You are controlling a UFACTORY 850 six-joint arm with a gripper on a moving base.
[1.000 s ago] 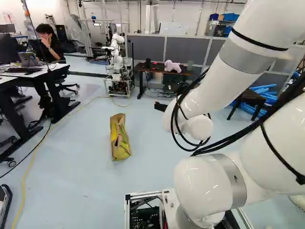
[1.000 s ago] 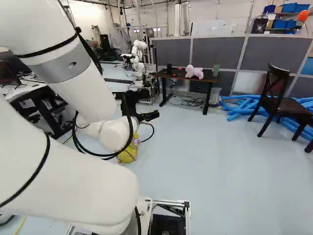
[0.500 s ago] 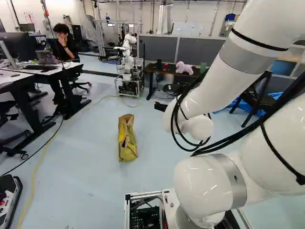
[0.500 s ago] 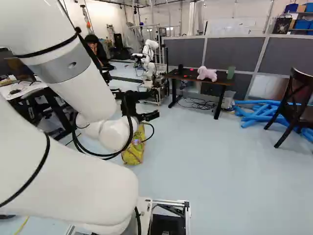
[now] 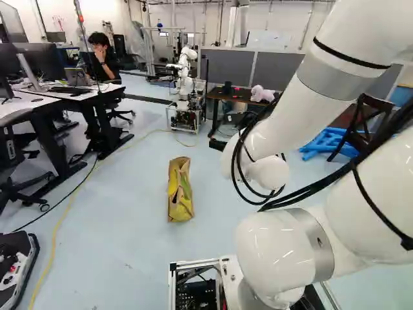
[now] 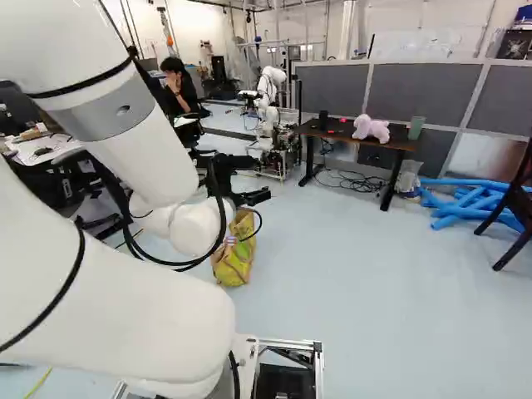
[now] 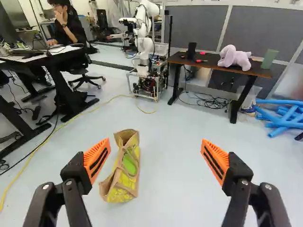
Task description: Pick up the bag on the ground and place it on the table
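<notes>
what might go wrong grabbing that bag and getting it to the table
The bag lies off to one side of the open gripper, in line with one finger rather than the gap, so reaching straight ahead might shove it instead of gripping it.

Its sides look soft and creased, so it may fold or slip when squeezed.

The dark table already holds a stuffed toy, which the bag could knock.

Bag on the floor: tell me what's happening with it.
Nothing is handling the bag yet; it sits on the floor ahead of the robot arm. The gripper is open and empty. The bag is meant for a table, perhaps the dark table beyond, which holds a pink toy animal.
</notes>
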